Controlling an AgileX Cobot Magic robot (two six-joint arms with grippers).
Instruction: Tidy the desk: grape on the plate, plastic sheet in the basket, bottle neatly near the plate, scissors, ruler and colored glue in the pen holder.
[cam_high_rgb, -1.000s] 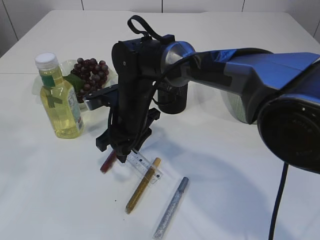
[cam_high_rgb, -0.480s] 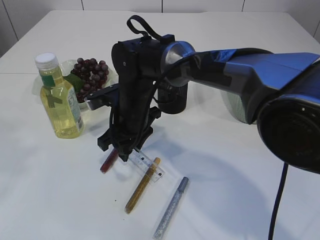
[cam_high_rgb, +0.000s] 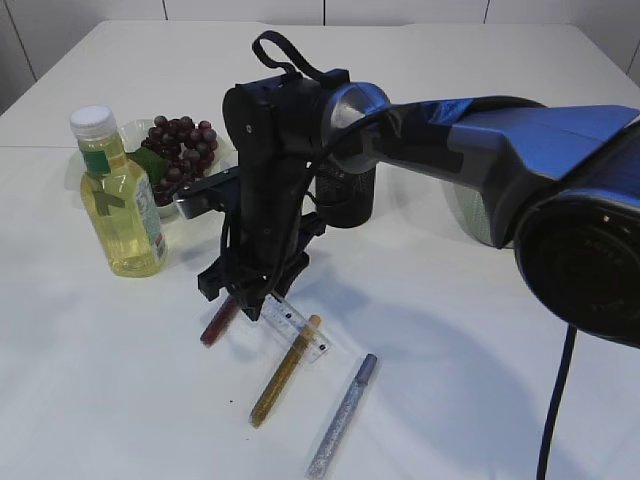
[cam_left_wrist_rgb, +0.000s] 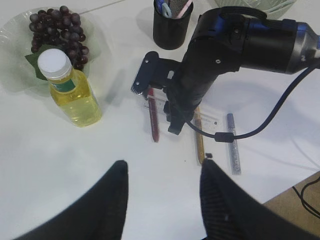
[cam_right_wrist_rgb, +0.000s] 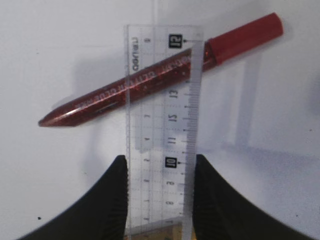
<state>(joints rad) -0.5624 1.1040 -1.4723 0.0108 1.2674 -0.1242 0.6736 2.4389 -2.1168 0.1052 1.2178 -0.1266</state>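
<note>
My right gripper is shut on the clear ruler, gripping it near its middle across its width. The ruler's far end crosses over a red glue pen on the table. In the exterior view this gripper points down, with the ruler slanting from it towards the gold glue pen and silver glue pen. The grapes lie on the plate, and the bottle stands beside it. My left gripper hangs open and empty over bare table. The plastic sheet is out of view.
A black pen holder with blue and pink handles sticking out stands behind the right arm. A clear basket sits at the back right. The right arm's blue body fills the right of the exterior view.
My right gripper has shifted slightly right, and the ruler came with it. The pens, the bottle and the left gripper stay where they were.
</note>
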